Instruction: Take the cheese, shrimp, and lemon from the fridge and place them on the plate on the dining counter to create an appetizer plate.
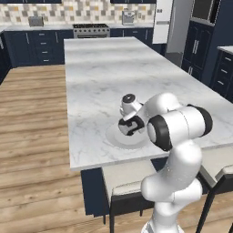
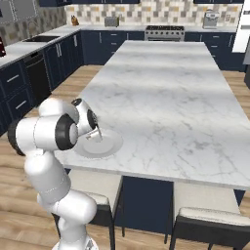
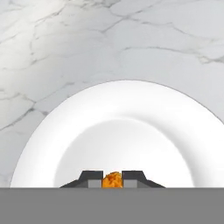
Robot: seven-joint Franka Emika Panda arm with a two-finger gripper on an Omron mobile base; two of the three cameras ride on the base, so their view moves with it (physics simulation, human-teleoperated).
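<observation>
The white plate [image 1: 114, 138] [image 2: 111, 144] [image 3: 118, 94] lies near the front edge of the marble dining counter [image 1: 113, 68] [image 2: 161, 88] [image 3: 65, 43]. My gripper [image 1: 130, 127] [image 2: 95, 136] [image 3: 112, 179] hangs low over the plate's middle, pointing down. It is shut on a tiny mottled orange piece [image 3: 112, 180], by its size the shrimp. The rest of the plate that I see in the hand view is bare. The pale grey fridge [image 1: 178, 27] stands past the far right end of the counter. Cheese and lemon are out of view.
Padded stools [image 1: 127, 182] [image 2: 205, 219] are tucked under the counter's front edge beside my base. Navy cabinets and a stove [image 1: 91, 30] [image 2: 164, 32] line the back wall. Wood floor [image 1: 32, 136] opens to the left of the island.
</observation>
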